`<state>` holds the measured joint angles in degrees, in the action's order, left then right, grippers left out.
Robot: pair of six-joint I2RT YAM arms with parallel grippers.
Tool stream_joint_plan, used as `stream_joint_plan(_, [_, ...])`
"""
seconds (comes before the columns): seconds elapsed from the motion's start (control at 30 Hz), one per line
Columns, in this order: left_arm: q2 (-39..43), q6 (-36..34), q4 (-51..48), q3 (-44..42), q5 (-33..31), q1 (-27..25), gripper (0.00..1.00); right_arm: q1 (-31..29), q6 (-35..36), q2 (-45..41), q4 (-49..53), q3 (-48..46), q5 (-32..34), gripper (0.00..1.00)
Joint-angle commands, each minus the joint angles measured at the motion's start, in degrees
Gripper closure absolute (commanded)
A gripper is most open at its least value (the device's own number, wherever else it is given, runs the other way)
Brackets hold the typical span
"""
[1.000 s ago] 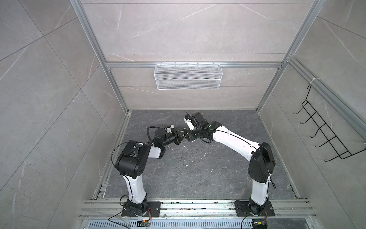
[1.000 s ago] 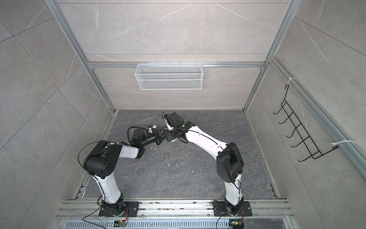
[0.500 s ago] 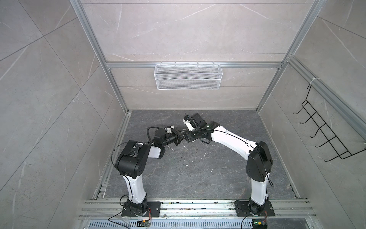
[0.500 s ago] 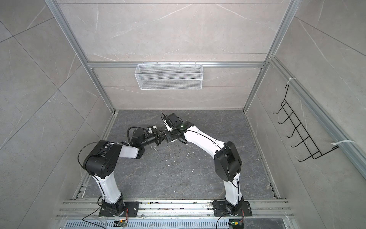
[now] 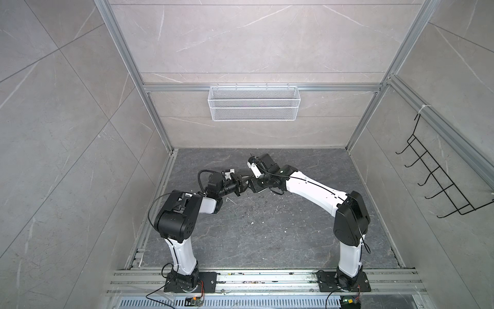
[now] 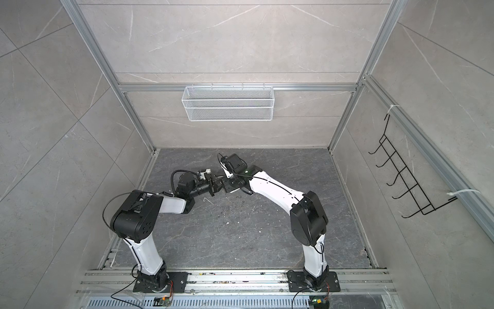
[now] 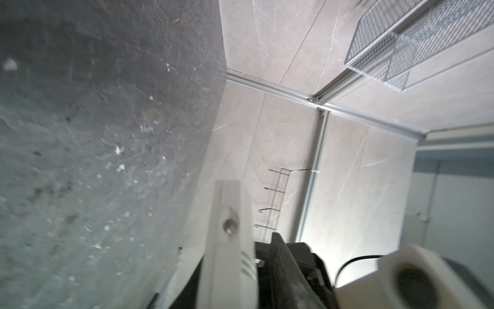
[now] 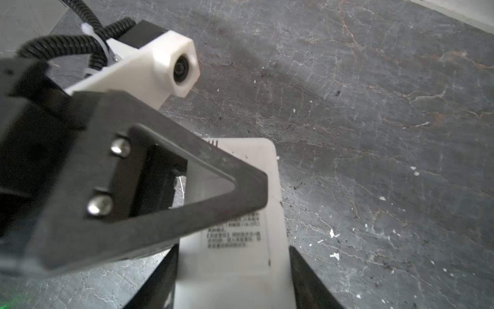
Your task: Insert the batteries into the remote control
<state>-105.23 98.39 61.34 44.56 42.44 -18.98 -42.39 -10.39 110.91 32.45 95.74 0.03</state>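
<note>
Crossing the right wrist view, one dark triangular finger of the left gripper lay over the back of the remote control and covered part of its printed label; the left wrist camera housing stood behind it. The right gripper clamped the remote by its two long edges, a dark finger against each, above the grey floor strewn with white specks. Only that one left finger showed, so whether the left gripper was open or closed could not be told.

In the left wrist view the remote appeared edge-on and hid part of the black right gripper behind it; the right wrist camera housing sat beside, and the wire basket hung on the far wall.

In both top views the two grippers met tip to tip low over the floor, straight out from the wire basket, their bodies hiding the remote. Each arm rose from its base on the side far from the basket, bent at a raised elbow and reached toward the basket and inward. Against the frame a second before, the meeting point in front of the basket was unchanged, while the right elbow had drawn slightly inward.
</note>
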Motion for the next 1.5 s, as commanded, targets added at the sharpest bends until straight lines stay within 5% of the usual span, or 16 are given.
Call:
stream_joint_plan(0.0, [3.7,-4.0,1.1,1.5,0.5,0.1,0.56,1.1,-5.2,-3.9,-3.7,-3.3,0.5,0.62])
stream_joint_plan(0.2, [5.1,-7.8,1.1,-1.8,-2.4,2.9,0.25,6.6,-18.3,-9.2,-15.1,-14.1,-8.0,0.63])
stream_joint_plan(0.37, [11.8,-20.7,-13.4,-4.6,-9.2,4.2,0.00,11.9,-36.3,-11.4,-35.9,-26.8,-23.2,0.64])
stream_joint_plan(0.5, [19.0,-31.2,-27.6,-3.8,-14.6,3.5,0.00,13.2,-49.6,-8.2,-53.9,-31.6,-32.1,0.64])
stream_joint_plan(0.67, [21.1,-32.8,-29.1,-2.3,-13.5,3.3,0.00,12.9,-57.6,-4.8,-68.0,-34.0,-34.7,0.65])
stream_joint_plan(0.93, [14.2,-23.3,-16.0,-2.3,-9.9,1.3,0.00,10.3,-61.6,-1.7,-75.8,-33.2,-36.0,0.65])
stream_joint_plan(1.17, [8.3,-15.1,-2.8,-2.5,-8.5,1.3,0.11,8.9,-61.2,-0.8,-76.2,-32.9,-37.0,0.66])
stream_joint_plan(1.47, [6.2,-12.4,1.4,-2.6,-8.2,1.3,0.24,7.9,-60.6,0.3,-74.5,-30.8,-37.7,0.66])
